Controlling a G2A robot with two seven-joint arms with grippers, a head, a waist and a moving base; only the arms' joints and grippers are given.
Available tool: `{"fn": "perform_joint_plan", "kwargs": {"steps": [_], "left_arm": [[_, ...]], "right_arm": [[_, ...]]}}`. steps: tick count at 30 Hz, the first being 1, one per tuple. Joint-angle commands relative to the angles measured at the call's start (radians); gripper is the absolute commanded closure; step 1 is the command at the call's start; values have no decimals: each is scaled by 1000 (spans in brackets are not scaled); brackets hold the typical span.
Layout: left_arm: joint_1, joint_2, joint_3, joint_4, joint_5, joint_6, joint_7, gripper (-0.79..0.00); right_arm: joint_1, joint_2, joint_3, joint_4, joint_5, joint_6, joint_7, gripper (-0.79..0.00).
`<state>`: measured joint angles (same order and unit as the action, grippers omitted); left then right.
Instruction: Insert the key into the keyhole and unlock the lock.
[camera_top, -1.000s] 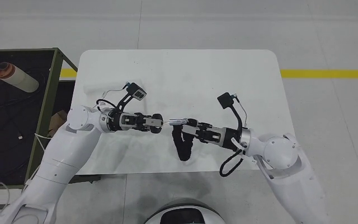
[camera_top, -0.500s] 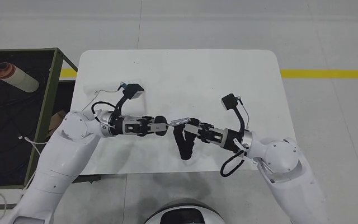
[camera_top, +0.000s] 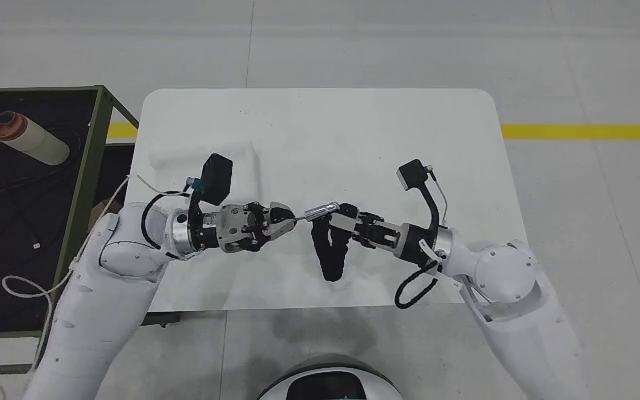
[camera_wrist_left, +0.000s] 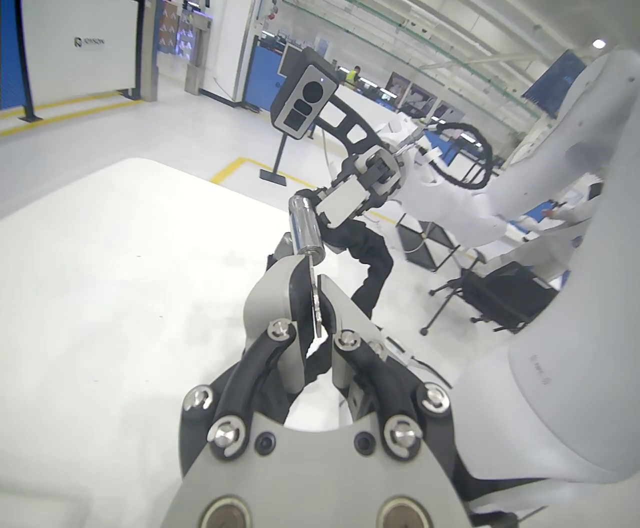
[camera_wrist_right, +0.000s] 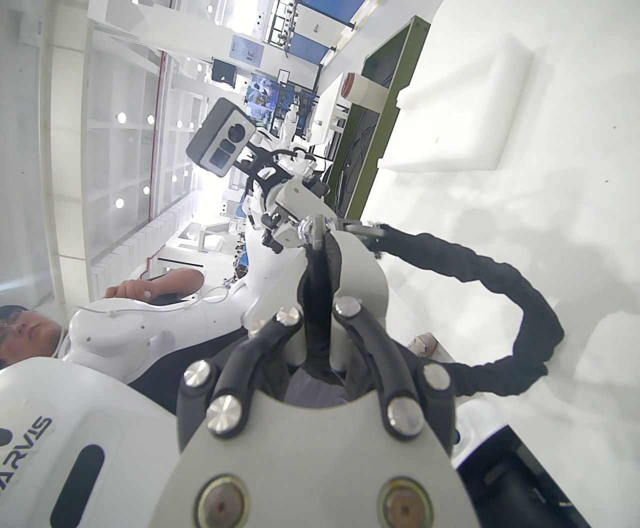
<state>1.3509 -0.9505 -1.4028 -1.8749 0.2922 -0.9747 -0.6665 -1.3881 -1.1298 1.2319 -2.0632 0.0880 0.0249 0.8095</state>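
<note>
Silver flat key (camera_wrist_left: 316, 305) pinched in left pincer (camera_wrist_left: 304, 278) meets chrome cylinder lock (camera_wrist_left: 306, 230), clamped by right pincer (camera_wrist_right: 327, 241); twist abt axis, no bending.

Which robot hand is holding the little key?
The left gripper: it pinches the flat key. The right gripper holds the silver lock with its black cable instead.

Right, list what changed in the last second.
The left gripper, jaws shut on the flat metal key, closed in on the silver cylinder lock and rolled its wrist; the key tip now meets the cylinder's end. The right gripper kept holding the lock, black sleeved cable still looped.
</note>
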Motion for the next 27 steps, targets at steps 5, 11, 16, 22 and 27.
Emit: {"fn": "perform_joint_plan", "kwargs": {"steps": [5,11,16,22,27], "left_arm": [[47,-30,-32,-58,469,-3,333,0],[89,-47,-37,-84,865,-4,658,0],[128,-51,-21,-59,1153,92,920,0],[117,-53,-24,53,978,55,959,-785],[117,-53,-34,80,912,58,944,-785]], "right_arm": [[19,-1,-16,7,3,15,-5,0],[36,-1,-27,24,8,31,-10,0],[47,-2,-41,30,-5,46,-21,0],[61,-2,-56,39,-85,87,-77,0],[60,0,-53,30,-238,156,-193,0]]}}
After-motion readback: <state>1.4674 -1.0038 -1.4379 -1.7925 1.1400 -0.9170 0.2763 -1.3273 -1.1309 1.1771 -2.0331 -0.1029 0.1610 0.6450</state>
